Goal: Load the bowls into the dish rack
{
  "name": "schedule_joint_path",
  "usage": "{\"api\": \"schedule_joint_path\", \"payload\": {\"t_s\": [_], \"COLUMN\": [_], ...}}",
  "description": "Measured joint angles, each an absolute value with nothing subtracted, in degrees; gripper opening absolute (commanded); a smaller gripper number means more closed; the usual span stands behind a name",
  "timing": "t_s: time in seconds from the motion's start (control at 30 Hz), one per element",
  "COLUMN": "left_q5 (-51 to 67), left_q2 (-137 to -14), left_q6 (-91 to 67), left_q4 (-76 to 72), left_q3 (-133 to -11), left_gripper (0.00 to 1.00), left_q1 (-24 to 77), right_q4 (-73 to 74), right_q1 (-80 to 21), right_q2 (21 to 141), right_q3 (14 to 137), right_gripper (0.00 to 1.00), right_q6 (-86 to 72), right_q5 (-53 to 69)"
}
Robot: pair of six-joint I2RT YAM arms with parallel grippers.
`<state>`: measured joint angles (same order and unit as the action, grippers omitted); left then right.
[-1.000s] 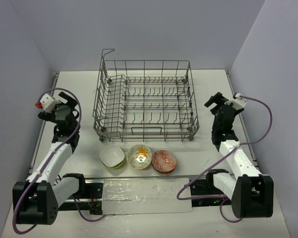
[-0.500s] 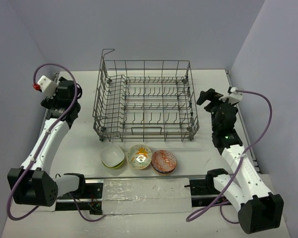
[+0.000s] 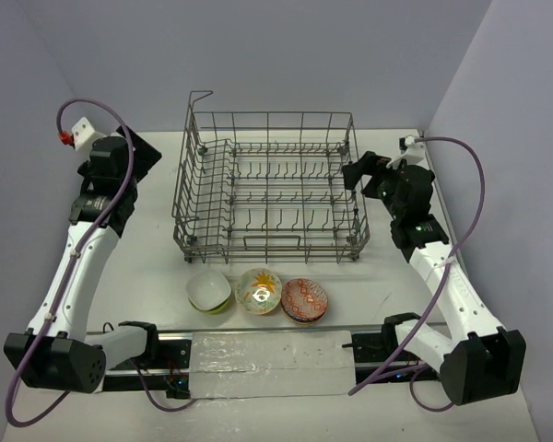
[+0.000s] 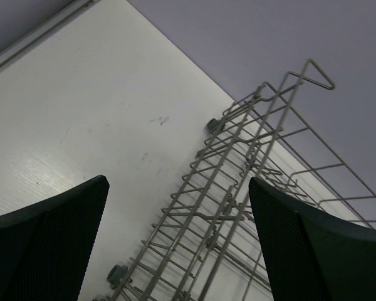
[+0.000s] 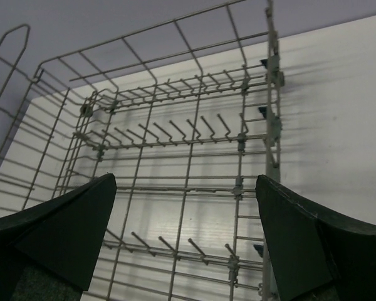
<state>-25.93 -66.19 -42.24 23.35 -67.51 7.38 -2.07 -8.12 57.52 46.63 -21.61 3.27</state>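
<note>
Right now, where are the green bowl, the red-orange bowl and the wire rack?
green bowl (image 3: 207, 292): top view, on its white inside.
red-orange bowl (image 3: 304, 299): top view, on its patterned inside.
wire rack (image 3: 273, 243): top view, on its near wall.

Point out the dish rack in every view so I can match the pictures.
Top external: dish rack at centre, between the arms.
Left wrist: dish rack runs from bottom middle to upper right.
Right wrist: dish rack fills most of the frame.
Shared landmark: raised wire loop at one corner, upper left in top external and right wrist, upper right in left wrist.
</note>
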Motion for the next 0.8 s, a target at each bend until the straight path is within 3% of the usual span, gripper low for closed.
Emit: {"api": "schedule_joint_path", "payload": {"t_s": [0.33, 0.8], "left_q5": [-17.72, -6.24], "left_q2": [-67.00, -66.96], "left_q6": [-38.98, -38.52], "left_q4": [28.58, 25.52], "left_q3": [-73.32, -59.83], "left_gripper": [0.98, 0.99], "left_q1": [7.38, 9.76], "right_q4": [-1.10, 9.26], "right_q1": [-11.60, -19.77], "right_q2": [61.52, 63.13], "right_q3": [48.47, 55.53], "right_gripper": [1.00, 1.00], "right_q6": [-23.09, -24.12], "right_q5": [14.06, 12.91]}}
